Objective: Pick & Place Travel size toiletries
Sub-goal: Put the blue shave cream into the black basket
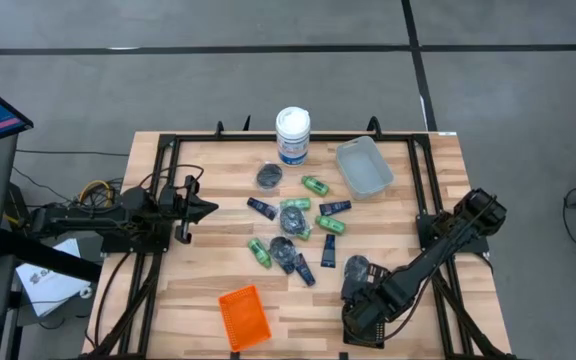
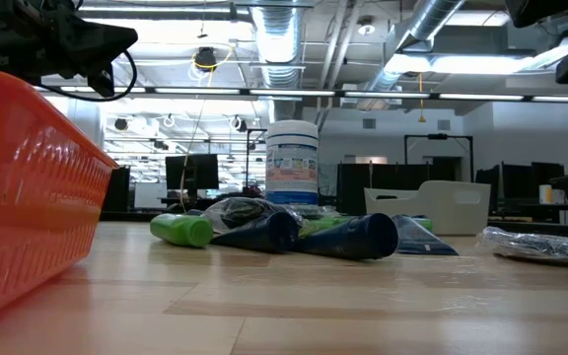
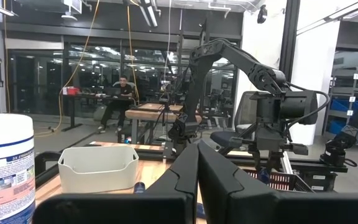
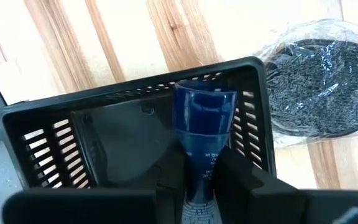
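Observation:
The travel size toiletries (image 1: 298,225) lie loose mid-table: green bottles (image 2: 180,229), dark blue tubes (image 2: 348,237) and grey pucks in clear wrap. My right gripper (image 4: 204,180) stands at the near right, pointing down over a black basket (image 4: 135,93), with a dark blue tube (image 4: 204,118) between its fingers. One wrapped puck (image 4: 322,87) lies on the wood just beside that basket. My left gripper (image 3: 197,168) waits shut at the table's left edge (image 1: 206,208), above the wood and touching nothing. My right gripper has the dark blue tube by its body, pinched between the two fingers. The fingers come from above and point down. The tube hangs upright below them with its round cap end (image 4: 205,99) down inside the black basket; I cannot tell whether that end touches the floor.
A white canister with a blue label (image 1: 293,135) stands at the far middle, a clear tray (image 1: 365,165) to its right. An orange basket (image 1: 244,317) sits at the near edge. Black frame rails (image 1: 423,190) run along the table's sides.

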